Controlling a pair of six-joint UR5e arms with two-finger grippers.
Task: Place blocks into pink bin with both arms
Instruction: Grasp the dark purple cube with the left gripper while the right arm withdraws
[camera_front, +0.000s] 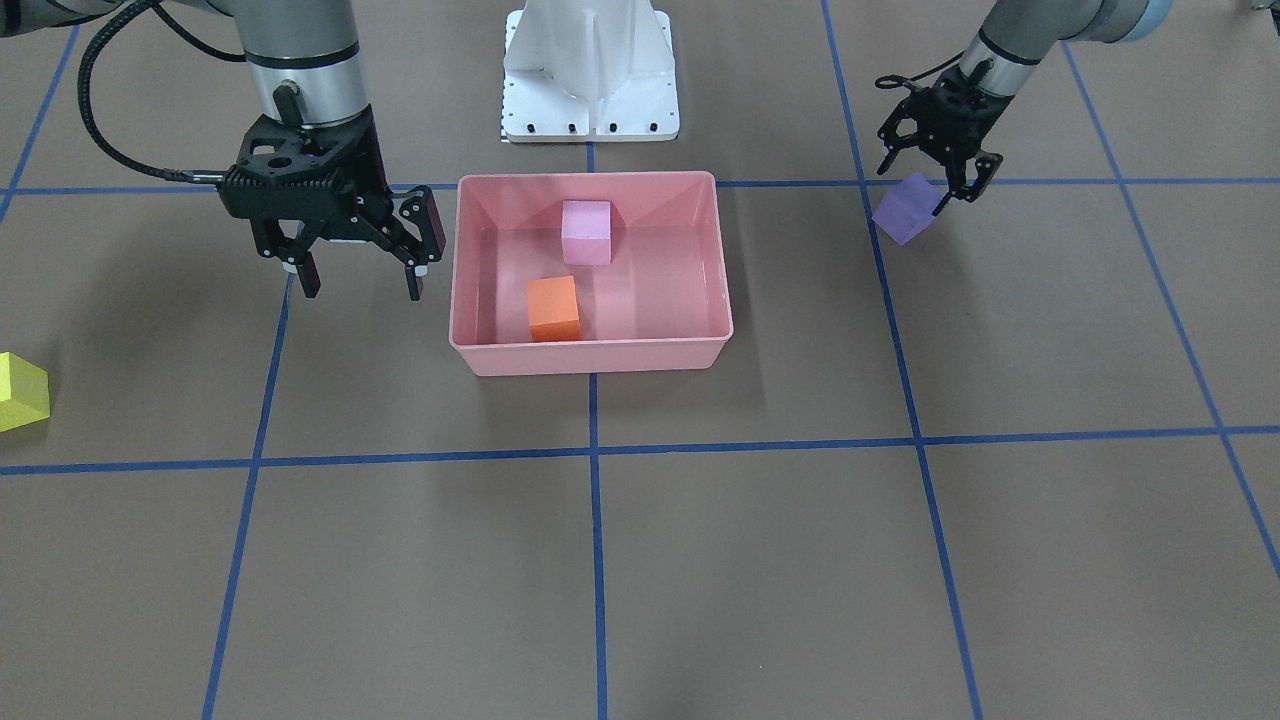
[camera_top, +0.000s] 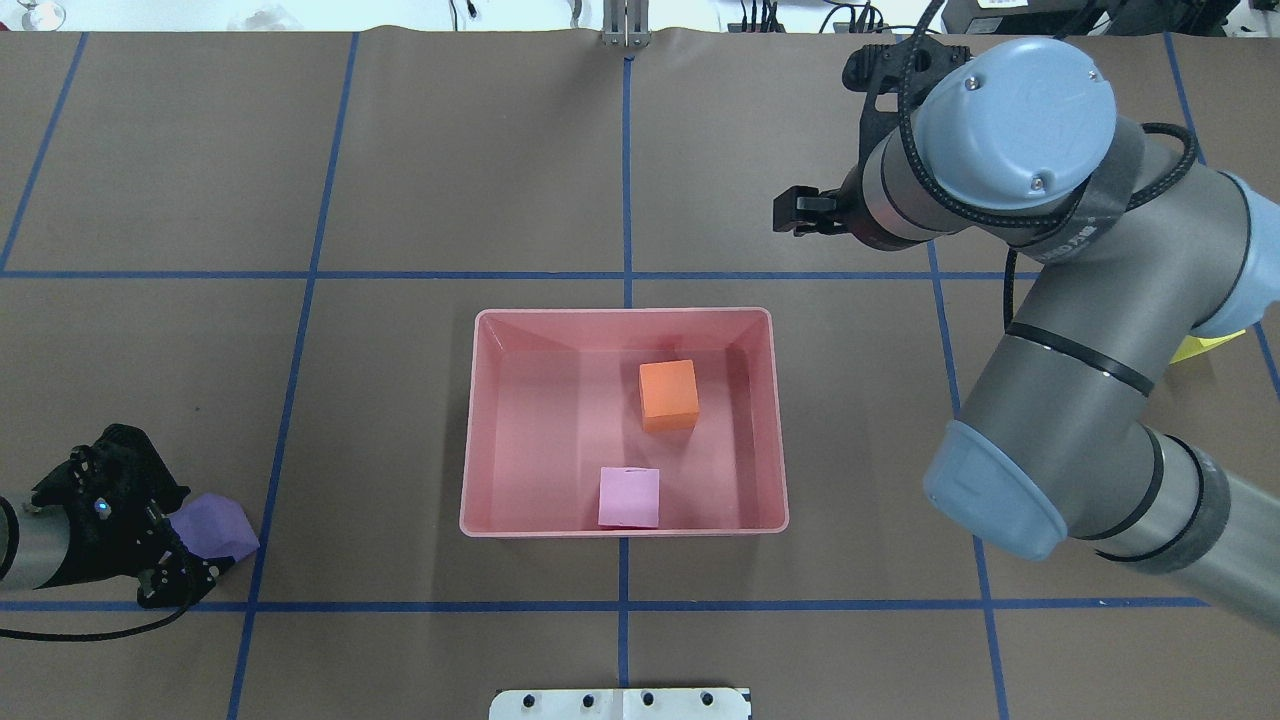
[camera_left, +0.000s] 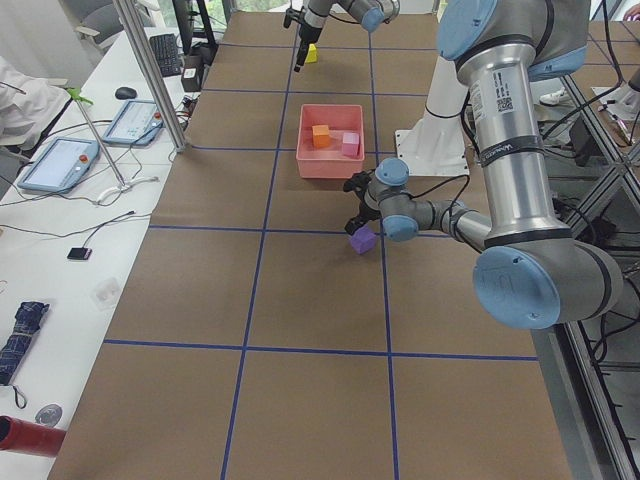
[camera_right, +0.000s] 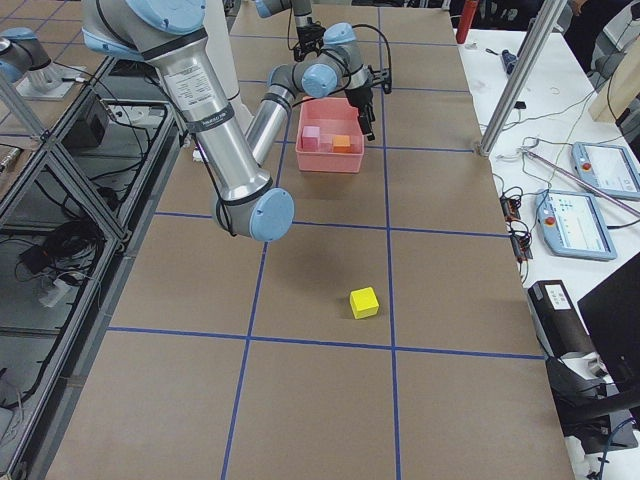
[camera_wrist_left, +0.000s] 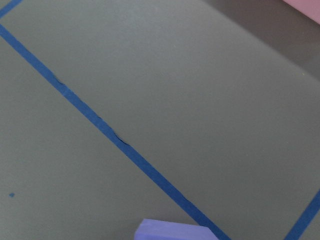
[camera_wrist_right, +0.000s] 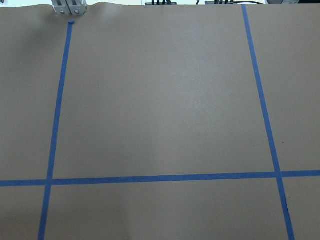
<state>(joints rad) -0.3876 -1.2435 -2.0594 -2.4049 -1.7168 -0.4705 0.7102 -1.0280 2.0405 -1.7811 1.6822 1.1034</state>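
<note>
The pink bin (camera_front: 590, 358) stands at the table's middle with the orange block (camera_front: 553, 308) and the light pink block (camera_front: 586, 232) inside; it also shows in the overhead view (camera_top: 620, 528). My left gripper (camera_front: 926, 180) is open above the purple block (camera_front: 905, 212), which lies on the table, well to the side of the bin. My right gripper (camera_front: 362, 288) is open and empty, hanging beside the bin's other side wall. The yellow block (camera_front: 20, 392) lies on the table far out on my right side, apart from both grippers.
The white robot base (camera_front: 590, 70) stands behind the bin. Blue tape lines (camera_front: 596, 560) cross the brown table. In the overhead view my right arm (camera_top: 1060, 300) covers most of the yellow block (camera_top: 1205, 347). Operators' tablets and cables lie beyond the table's edge (camera_right: 585, 215).
</note>
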